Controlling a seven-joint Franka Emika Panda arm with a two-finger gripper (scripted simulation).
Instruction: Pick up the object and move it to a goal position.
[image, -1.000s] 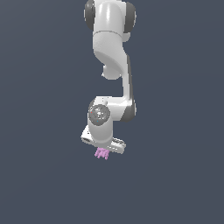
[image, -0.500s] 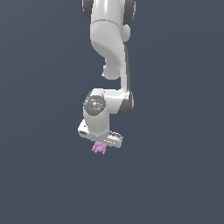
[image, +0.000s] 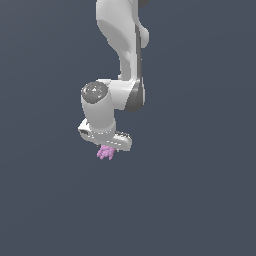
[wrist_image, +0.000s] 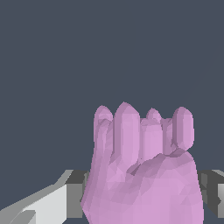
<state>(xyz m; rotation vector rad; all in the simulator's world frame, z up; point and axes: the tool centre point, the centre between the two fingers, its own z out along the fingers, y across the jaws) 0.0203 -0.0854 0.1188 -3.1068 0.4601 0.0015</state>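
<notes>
The object (image: 105, 153) is a small pink-purple lumpy figure with stubby protrusions, hanging just under the white hand of the arm in the exterior view. My gripper (image: 106, 150) is shut on it, and its fingers are mostly hidden behind the hand there. In the wrist view the object (wrist_image: 144, 170) fills the lower middle, its stubby ends pointing away from the camera, with a grey-and-white finger (wrist_image: 72, 199) on one side and a second finger (wrist_image: 212, 192) on the other side pressing against it. Nothing beneath the object shows.
The white arm (image: 122, 50) rises from the hand to the top edge of the exterior view. All around is a plain dark grey-blue background with no surface, edge or marker visible.
The arm has carried the object upward and slightly towards the exterior view's left over the last second. The grip on the object has stayed the same.
</notes>
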